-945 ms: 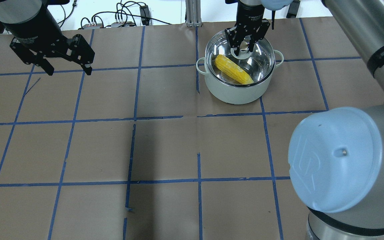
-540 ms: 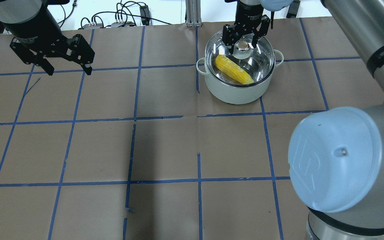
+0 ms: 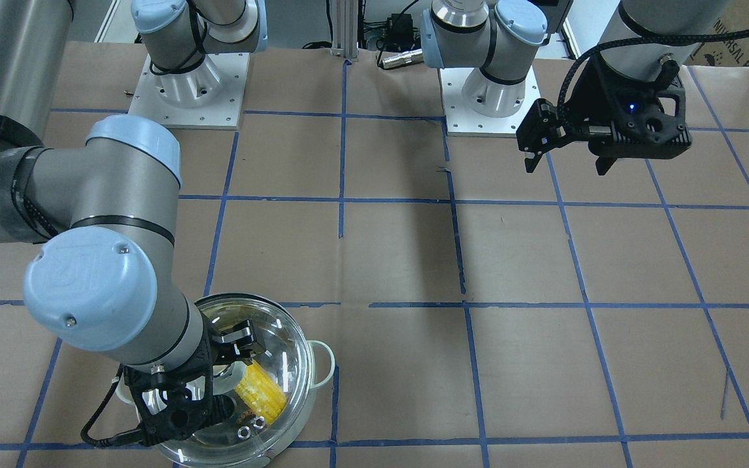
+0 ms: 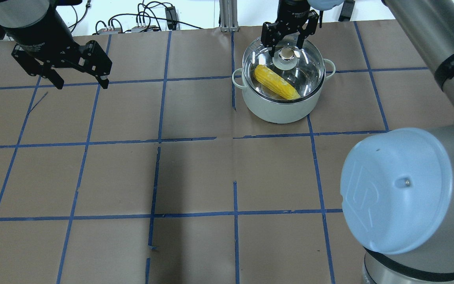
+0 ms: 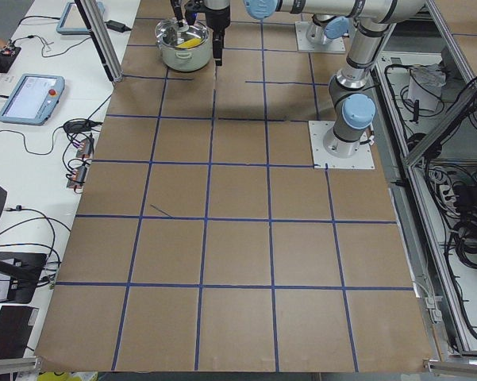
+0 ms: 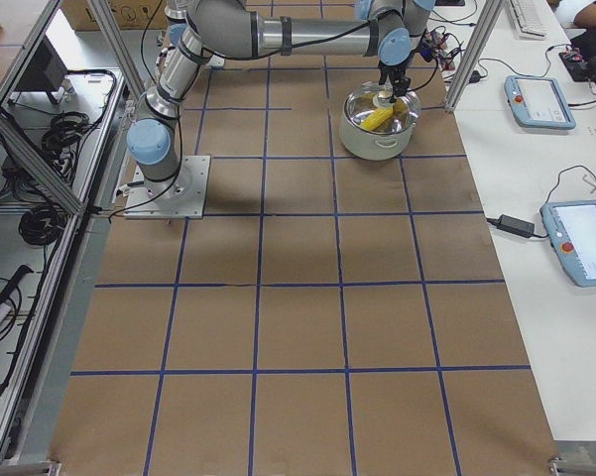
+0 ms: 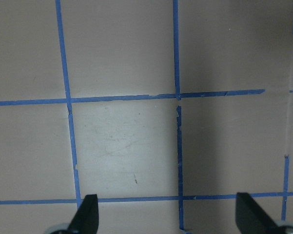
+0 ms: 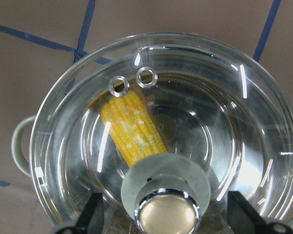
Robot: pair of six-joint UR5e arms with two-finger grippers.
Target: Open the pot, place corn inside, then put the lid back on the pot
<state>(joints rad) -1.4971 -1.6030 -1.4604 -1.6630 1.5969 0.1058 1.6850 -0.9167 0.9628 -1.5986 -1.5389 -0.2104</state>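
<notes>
The pot (image 4: 278,110) stands at the table's far side, right of centre, with pale wall and loop handles. The clear lid (image 4: 307,75) sits on it, its knob (image 4: 286,54) upright. The corn (image 4: 276,82) lies inside, seen through the glass. My right gripper (image 4: 285,47) is open and empty just above the knob, one finger on each side; it also shows in the right wrist view (image 8: 166,220) with knob (image 8: 166,212), corn (image 8: 131,129) and steam holes (image 8: 119,84). My left gripper (image 4: 82,85) is open and empty above the far-left table, as the left wrist view (image 7: 168,214) shows.
Brown paper with a blue tape grid (image 4: 195,139) covers the table. Cables and boxes (image 4: 140,23) lie beyond the far edge. My right arm's elbow (image 4: 400,189) fills the near right of the overhead view. Both arm bases (image 3: 186,91) stand on plates at the robot's side.
My right gripper has lifted off the lid's knob and drawn back toward the far edge, fingers open. The lid stays on the pot. The left arm has not moved.
</notes>
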